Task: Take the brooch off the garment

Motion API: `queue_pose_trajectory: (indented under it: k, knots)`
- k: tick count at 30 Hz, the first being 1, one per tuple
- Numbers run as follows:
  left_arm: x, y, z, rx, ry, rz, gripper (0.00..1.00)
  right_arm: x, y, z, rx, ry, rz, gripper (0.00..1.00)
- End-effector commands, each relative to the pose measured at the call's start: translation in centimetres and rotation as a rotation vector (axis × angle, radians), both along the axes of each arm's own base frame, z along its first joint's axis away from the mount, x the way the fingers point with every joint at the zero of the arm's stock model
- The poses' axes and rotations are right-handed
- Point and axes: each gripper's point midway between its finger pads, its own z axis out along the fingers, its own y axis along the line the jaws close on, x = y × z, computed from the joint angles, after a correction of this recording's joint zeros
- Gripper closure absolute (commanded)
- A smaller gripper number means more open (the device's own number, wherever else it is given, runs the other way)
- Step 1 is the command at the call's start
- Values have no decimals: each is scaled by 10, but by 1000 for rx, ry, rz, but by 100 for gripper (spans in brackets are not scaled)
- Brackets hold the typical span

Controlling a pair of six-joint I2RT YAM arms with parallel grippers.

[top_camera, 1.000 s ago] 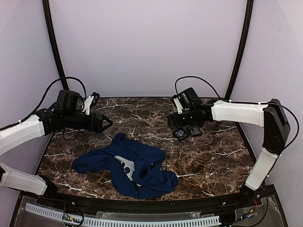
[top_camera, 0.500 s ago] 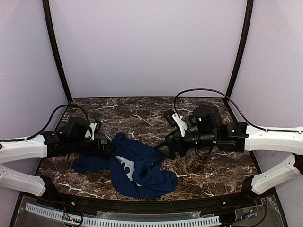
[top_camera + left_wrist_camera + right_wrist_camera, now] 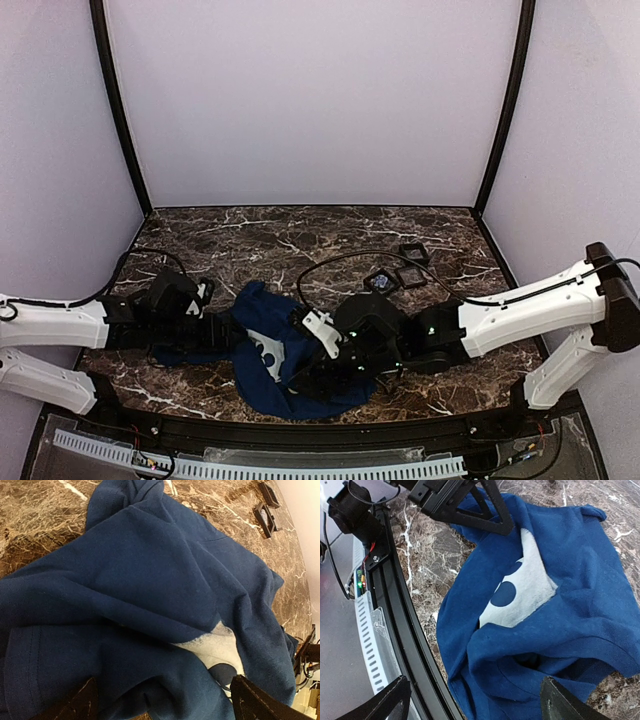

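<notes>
Left gripper point(image 3: 162, 700) and right gripper point(image 3: 472, 692) hover over the garment point(image 3: 260, 303), jaws apart, empty. Brooch point(image 3: 381, 283) looks off it, glinting in 1 black tray point(image 3: 371, 288), centre-right. Seemingly done.

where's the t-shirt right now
In the top view the navy T-shirt lies crumpled on the marble table, left of centre near the front edge, with the black trays farther back to its right.

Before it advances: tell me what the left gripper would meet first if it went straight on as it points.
The garment: the open left gripper points into its crumpled navy cloth, just ahead; exact gap unclear.
</notes>
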Motion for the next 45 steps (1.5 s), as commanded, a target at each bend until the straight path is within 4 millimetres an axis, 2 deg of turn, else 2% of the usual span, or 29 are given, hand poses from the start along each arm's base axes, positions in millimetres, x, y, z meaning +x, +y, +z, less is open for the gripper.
queue_pose_trajectory:
  k: [1, 4, 7, 12, 15, 19, 20, 23, 27, 28, 31, 33, 37, 38, 39, 40, 41, 42, 43, 44, 45]
  knots:
    - [5, 13, -16, 78, -23, 45, 13, 2, 28, 1, -26, -70, -25, 13]
    - [7, 17, -25, 115, -22, 53, 24, 12, 31, -16, -101, -100, -106, 22]
    - [12, 24, -30, 141, -36, 91, 32, 24, 24, -27, -159, -123, -179, 38]
    - [16, 30, -34, 144, -65, 131, 56, 19, 24, -32, -162, -105, -157, 52]
    - [17, 31, -36, 157, -71, 132, 69, 19, 25, -37, -180, -96, -161, 72]
    - [20, 32, -35, 167, -88, 129, 93, 33, 21, -30, -162, -87, -220, 99]
    - [21, 31, -34, 174, -99, 120, 95, 39, 18, -26, -152, -82, -242, 100]
    - [29, 31, -18, 188, -149, 109, 99, 65, 4, -8, -121, -90, -320, 100]
    - [44, 43, 6, 201, -213, 116, 99, 106, -24, 18, -79, -112, -438, 100]
    - [49, 52, 9, 205, -217, 131, 99, 123, -37, 18, -82, -106, -487, 100]
    - [58, 71, 23, 187, -248, 173, 99, 154, -69, 12, -100, -74, -596, 100]
    - [62, 81, 29, 189, -263, 186, 99, 167, -81, 5, -105, -52, -628, 100]
    - [65, 97, 35, 247, -266, 217, 99, 180, -92, -11, -99, -9, -646, 100]
    - [67, 100, 37, 259, -270, 232, 92, 183, -93, -16, -101, 7, -646, 100]
    - [68, 103, 38, 271, -266, 242, 86, 184, -95, -20, -107, 19, -646, 97]
    - [68, 103, 39, 275, -265, 243, 70, 185, -96, -22, -111, 26, -645, 90]
    - [69, 102, 42, 275, -268, 237, 62, 184, -95, -22, -111, 27, -632, 75]
    - [69, 102, 44, 274, -271, 232, 48, 181, -93, -21, -104, 33, -612, 61]
    - [70, 99, 50, 271, -280, 216, 42, 178, -92, -16, -85, 37, -594, 46]
    - [70, 97, 54, 268, -290, 206, 34, 174, -91, -14, -68, 46, -579, 35]
    - [71, 93, 61, 259, -303, 184, 31, 170, -91, -12, -51, 55, -569, 27]
